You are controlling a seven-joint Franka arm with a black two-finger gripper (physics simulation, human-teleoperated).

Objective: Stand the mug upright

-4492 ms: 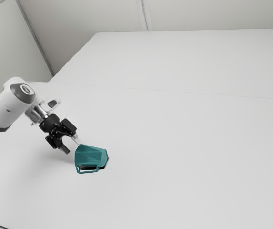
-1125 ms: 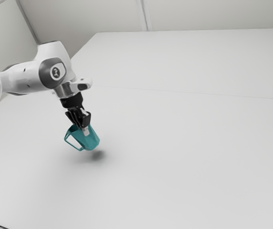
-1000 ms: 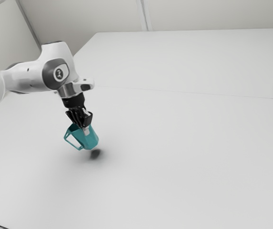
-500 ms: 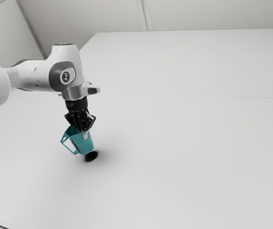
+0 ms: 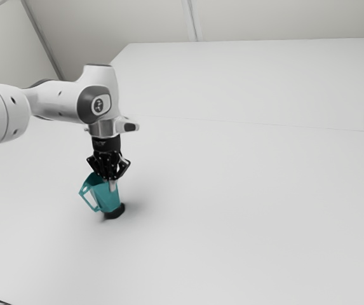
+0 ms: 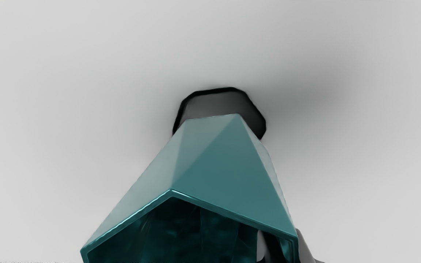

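Observation:
In the exterior view my gripper points down at the rim of the teal mug. The mug hangs nearly upright with a slight tilt, mouth up, its handle toward the exterior view's left. A dark shadow lies right under its base; whether the base touches the table I cannot tell. In the wrist view, my gripper has one finger inside the mug and the other outside, pinching the wall near the rim. The lower part of the mug's inside is dark.
The white table spreads around the mug. A pale panel stands behind it, and a thin dark line crosses the exterior view's lower left corner.
Since the earliest frame my gripper has taken hold of the mug, which lay on its side, and lifted and turned it. Lately the mug has come closer to upright and its shadow closer to its base.

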